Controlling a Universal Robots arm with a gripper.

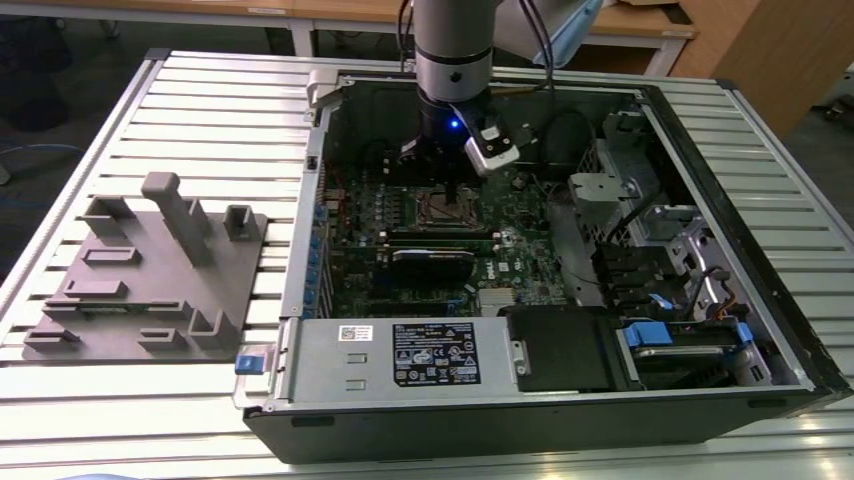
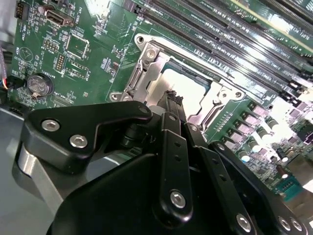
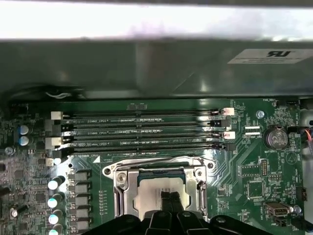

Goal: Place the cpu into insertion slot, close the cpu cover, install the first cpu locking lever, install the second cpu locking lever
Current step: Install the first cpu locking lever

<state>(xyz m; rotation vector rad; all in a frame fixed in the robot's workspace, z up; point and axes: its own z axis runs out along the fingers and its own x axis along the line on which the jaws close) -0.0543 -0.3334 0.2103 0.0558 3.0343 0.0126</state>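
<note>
With its fingers drawn together and apparently empty, the end effector point(image 2: 171, 98) is hovering over the cpu point(image 3: 156, 196), which is sitting in the insertion slot point(image 1: 447, 212) under the lowered cpu cover point(image 2: 146, 73), levers seemingly pending.

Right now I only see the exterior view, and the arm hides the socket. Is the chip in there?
Observer: Yes. In both wrist views the cpu lies in the insertion slot, silver face up.
Operator: Is the lid thing down?
Observer: In the first wrist view the cpu cover lies flat around the chip, which shows through its window.
Operator: Where's the claw?
Observer: The claw is over the cpu's middle, tips together, holding nothing. I can't tell whether it touches.
</note>
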